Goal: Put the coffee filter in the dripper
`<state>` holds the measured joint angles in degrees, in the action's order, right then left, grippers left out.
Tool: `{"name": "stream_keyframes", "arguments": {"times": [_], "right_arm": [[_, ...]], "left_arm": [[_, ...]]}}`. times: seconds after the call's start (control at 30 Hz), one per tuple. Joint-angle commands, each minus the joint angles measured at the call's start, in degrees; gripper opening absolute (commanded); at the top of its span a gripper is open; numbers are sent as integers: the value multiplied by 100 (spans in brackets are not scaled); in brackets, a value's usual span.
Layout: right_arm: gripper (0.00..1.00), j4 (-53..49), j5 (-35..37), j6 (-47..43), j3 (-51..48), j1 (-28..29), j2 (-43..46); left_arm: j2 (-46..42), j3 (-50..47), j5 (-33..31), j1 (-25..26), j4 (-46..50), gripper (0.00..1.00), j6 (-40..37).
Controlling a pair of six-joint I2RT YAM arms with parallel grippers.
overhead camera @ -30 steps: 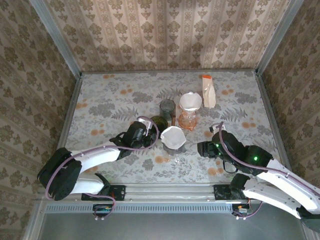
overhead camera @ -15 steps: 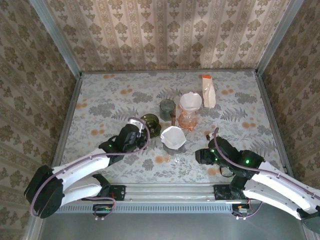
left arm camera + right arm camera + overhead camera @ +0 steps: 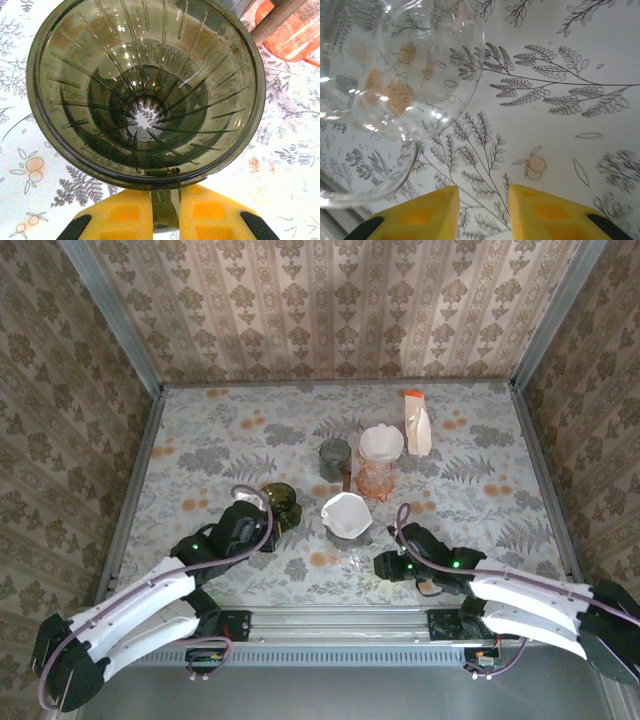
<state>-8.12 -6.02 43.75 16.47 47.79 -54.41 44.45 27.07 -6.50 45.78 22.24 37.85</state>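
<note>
The white coffee filter [image 3: 346, 510] is sitting in the top of a clear glass pot [image 3: 353, 537] near the middle of the counter [image 3: 220, 440]. Just to the left of the glass pot is the dark dripper [image 3: 281, 502]. The left wrist camera is looking right down into its ribbed inside, to the little hole at the bottom. The left gripper [image 3: 165, 202] is holding this dripper, and its jaws are pinching the thin handle tight. The right gripper [image 3: 484, 200] is hanging low just to the right of the glass pot, a bit nearer to the arms. Its jaws are sitting close together with a small gap, and only the counter is showing between them. Right behind the glass pot, an orange dripper [image 3: 378, 480] is standing with another white filter [image 3: 381, 442] in it. A grey cup [image 3: 334, 457] is standing behind the pot too, a little to the left. A paper packet [image 3: 417, 423] is lying farther behind the pot, to the right.
</note>
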Motion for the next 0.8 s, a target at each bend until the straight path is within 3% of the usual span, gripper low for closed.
{"name": "stream_keyframes", "arguments": {"times": [0.0, 0.3, 0.77], "right_arm": [[31, 1123, -337, 261, -88, -59, -406], [27, 1613, -478, 607, -178, -415, -845], [25, 2686, -736, 832, -26, -436, -1834]], "left_arm": [[-164, 13, -107, 21, 301, 8, 168], [-570, 176, -185, 19, 869, 7, 213], [-1126, 424, -333, 0, 1742, 6, 249]]}}
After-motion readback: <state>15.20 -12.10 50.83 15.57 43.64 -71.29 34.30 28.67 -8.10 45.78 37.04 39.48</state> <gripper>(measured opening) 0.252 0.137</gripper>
